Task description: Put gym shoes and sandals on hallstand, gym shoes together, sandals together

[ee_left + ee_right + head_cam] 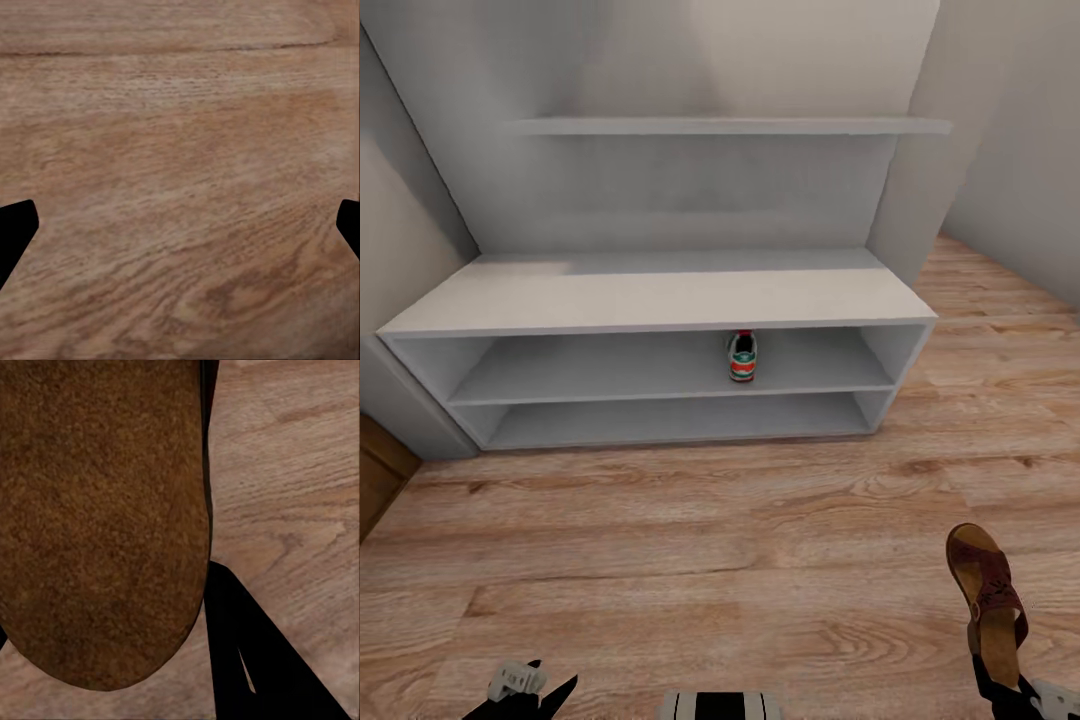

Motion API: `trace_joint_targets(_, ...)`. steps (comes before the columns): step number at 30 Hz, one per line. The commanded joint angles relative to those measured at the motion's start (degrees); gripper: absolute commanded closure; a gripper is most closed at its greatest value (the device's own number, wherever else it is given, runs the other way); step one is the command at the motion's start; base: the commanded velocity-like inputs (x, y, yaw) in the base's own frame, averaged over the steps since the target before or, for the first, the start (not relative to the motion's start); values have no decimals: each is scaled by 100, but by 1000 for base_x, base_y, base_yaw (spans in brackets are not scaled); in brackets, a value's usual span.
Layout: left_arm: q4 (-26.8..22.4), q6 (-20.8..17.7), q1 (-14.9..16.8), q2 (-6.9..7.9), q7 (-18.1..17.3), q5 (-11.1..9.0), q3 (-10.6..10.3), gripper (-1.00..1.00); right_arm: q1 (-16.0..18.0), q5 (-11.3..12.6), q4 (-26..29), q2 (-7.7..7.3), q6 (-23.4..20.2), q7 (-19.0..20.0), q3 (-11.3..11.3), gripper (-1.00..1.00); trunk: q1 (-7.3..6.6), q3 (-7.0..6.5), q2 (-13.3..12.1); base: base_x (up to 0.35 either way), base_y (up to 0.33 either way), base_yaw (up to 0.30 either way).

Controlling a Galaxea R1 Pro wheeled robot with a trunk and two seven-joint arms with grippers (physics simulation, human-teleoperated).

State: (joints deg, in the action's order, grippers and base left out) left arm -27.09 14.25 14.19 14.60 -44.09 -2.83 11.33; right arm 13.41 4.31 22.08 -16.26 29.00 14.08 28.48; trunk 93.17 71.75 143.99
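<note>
The pale grey hallstand (660, 298) stands ahead against the wall. One gym shoe (741, 356) sits in its upper open slot, right of centre, heel towards me. A dark brown sandal (985, 592) hangs over the corridor floor (710, 540) at the lower right, with my right gripper (1000, 688) shut on its rear end. The right wrist view has the sandal's brown sole (97, 525) up close beside one black finger (247, 660). My left gripper (530, 690) is low at the bottom left and open, its fingers (15, 229) wide apart over bare planks.
A floating shelf (730, 126) hangs above the bench top. A brown wooden piece (375, 470) juts in at the left edge. Grey walls close in on the left and right of the rack. Open floor lies between me and the rack.
</note>
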Motion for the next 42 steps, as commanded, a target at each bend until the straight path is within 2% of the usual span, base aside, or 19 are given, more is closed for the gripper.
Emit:
trace_joint_targets(1, 13, 6, 5, -1, -31, -24, 9, -100, 3, 70, -2, 0, 0, 69, 26, 100, -3, 4, 2, -136, 298, 0)
trace_joint_targets(23, 11, 2, 5, -1, -37, -34, 25, -100, 3, 70, -2, 9, 0, 69, 26, 100, -3, 4, 2, -38, 304, 0)
trace_joint_targets(34, 11, 4, 5, 6, -38, -34, 43, -100, 3, 70, -2, 9, 0, 69, 26, 100, -3, 4, 2, -189, 281, 2)
trace_joint_targets(42, 11, 7, 5, 8, -38, -34, 45, -100, 3, 70, 6, 9, 0, 69, 26, 100, -3, 4, 2, -179, 280, 198)
